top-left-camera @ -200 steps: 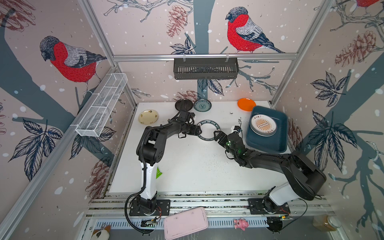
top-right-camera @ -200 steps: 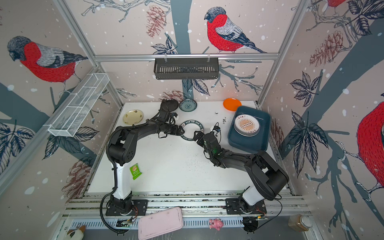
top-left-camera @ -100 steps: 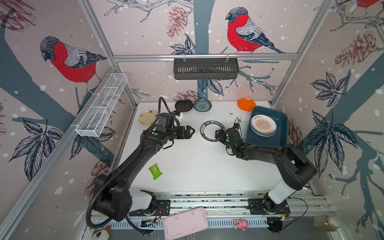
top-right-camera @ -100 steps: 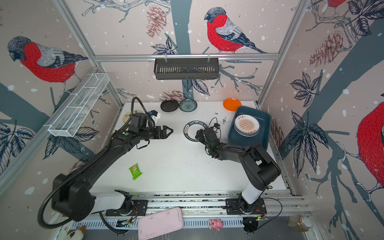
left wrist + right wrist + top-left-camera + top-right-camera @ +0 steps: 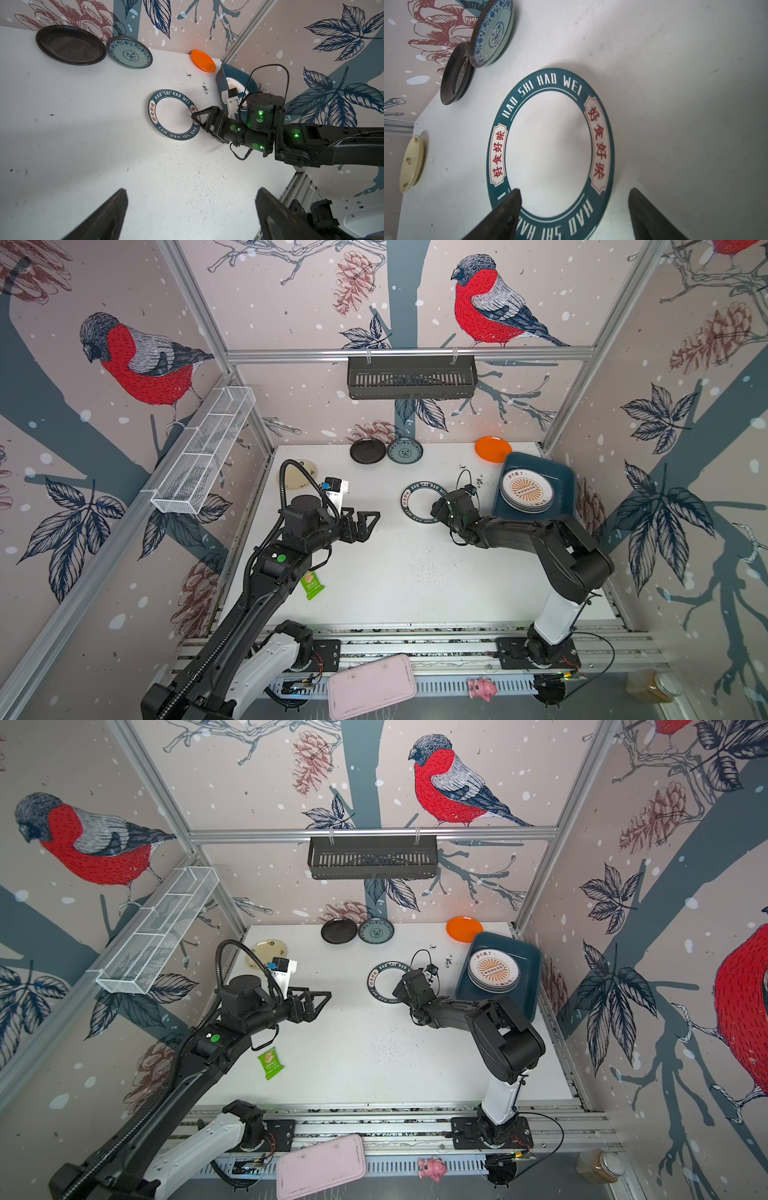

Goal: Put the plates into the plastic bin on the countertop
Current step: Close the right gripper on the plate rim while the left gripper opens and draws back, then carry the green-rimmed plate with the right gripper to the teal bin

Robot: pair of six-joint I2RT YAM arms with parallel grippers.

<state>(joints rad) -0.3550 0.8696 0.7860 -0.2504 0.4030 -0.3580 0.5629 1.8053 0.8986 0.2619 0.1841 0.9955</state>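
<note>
Plate (image 5: 550, 149) rim "HAO SHI HAO WEI"; left jaws spread; right jaws spread.

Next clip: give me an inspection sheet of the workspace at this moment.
Surface: white countertop, dark specks scattered.
Job's things: stack of plates in bin; ringed plate, black plate, patterned plate, orange plate, cream plate outside it.
Clutter: green packet.
Pincers: left pincer open, empty; right pincer open, straddling ringed plate's rim.
Cables: hose loops over left wrist; wire loops at right wrist.
Surroundings: black basket and wire basket on walls, pink tray, pig toy in front.
</note>
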